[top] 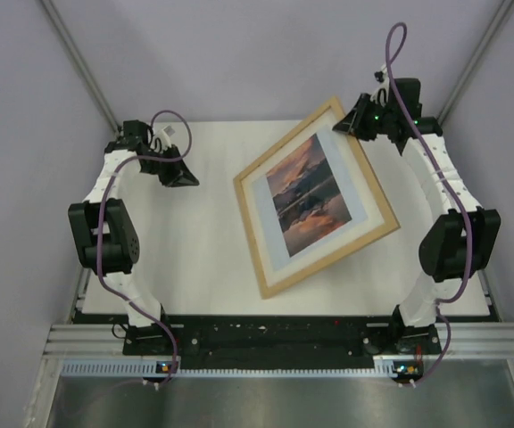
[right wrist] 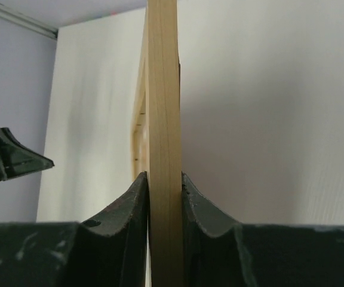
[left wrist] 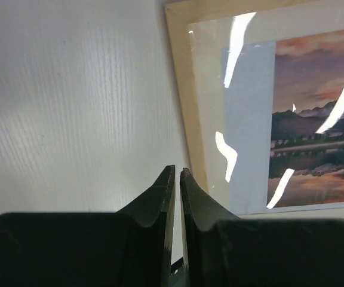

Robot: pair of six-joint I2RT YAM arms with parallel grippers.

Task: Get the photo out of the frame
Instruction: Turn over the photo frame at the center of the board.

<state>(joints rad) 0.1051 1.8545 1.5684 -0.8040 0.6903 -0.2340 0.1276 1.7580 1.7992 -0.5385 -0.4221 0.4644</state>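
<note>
The photo [top: 309, 196], a sunset mountain scene mirrored in dark water on a white sheet, sits face up inside the frame [top: 251, 237], under a surface that throws bright streaks of glare in the left wrist view. A cream-white border surrounds it within the light-wood rim. The frame is turned at an angle in the middle of the white table [top: 194, 259], one corner pointing to the far side. Near that far corner the right gripper [top: 357, 119] clamps the wooden rim, and its wrist camera shows both fingers pressed against opposite faces of the wood. The left gripper [top: 186, 176] hangs over bare table to the left of the frame, apart from it, its fingers drawn together with only a thin slit between them and nothing held.
</note>
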